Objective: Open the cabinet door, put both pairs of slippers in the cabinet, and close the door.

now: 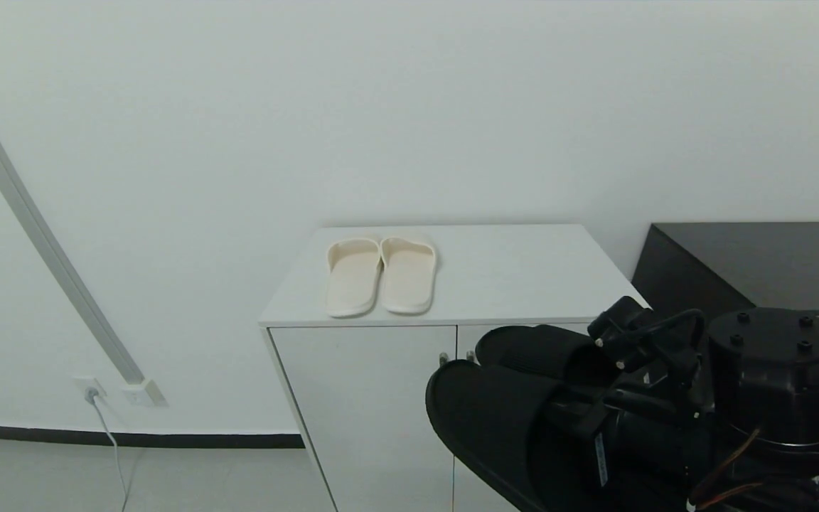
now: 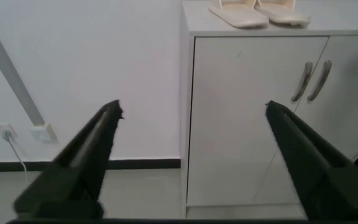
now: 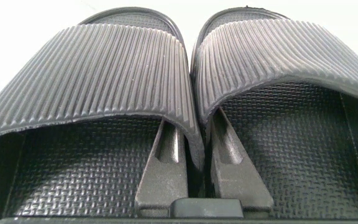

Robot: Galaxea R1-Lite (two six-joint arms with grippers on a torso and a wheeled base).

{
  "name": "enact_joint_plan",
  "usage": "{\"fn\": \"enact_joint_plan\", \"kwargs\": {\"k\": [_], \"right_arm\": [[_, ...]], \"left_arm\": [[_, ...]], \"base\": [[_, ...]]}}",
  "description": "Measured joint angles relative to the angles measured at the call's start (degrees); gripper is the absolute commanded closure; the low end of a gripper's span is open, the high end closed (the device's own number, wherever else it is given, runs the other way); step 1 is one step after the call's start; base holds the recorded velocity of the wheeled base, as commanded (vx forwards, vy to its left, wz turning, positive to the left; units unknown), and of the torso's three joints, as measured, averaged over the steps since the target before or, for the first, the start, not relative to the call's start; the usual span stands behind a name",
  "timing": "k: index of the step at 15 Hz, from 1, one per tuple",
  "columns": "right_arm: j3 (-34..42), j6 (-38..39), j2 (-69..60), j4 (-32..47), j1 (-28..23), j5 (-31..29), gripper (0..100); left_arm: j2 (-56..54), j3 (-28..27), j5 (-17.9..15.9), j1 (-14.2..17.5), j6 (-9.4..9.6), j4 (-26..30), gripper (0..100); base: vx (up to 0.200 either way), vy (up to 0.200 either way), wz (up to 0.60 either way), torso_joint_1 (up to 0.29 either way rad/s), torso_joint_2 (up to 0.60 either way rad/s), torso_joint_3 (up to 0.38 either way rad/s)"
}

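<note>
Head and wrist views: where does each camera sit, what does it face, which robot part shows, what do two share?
Head: on the head, facing down at cabinet; right arm shows.
Left wrist: faces cabinet doors; open left gripper shows.
Right wrist: faces black slippers; right gripper clamps them.
Shared: cream slippers, head and left wrist.

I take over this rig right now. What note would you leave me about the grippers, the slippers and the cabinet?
Left gripper: open, empty, facing the cabinet front.
Right gripper: shut on the black slippers, held as a pair before the cabinet.
Cream slippers: side by side on the cabinet top.
Done: black pair is gripped.
Left: open the doors, both shut now; put both pairs inside; close.
</note>
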Motion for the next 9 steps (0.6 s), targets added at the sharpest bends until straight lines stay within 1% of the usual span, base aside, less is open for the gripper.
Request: {"fn": "enact_joint_plan", "kwargs": {"k": [4,9], "right_arm": [[0.3,0.0,-0.7,0.0,0.2,0.2,100],[0.8,0.0,-1.3,0.0,0.7,0.2,100]], "left_arm": [[0.0,0.0,0.0,0.0,0.00,0.0,0],[0.0,0.0,0.0,0.0,0.00,0.0,0]], "base": [[0.000,0.000,0.00,-0.227,0.55,0.326],[0.000,0.000,0.00,-0.196,0.52,0.322]]}}
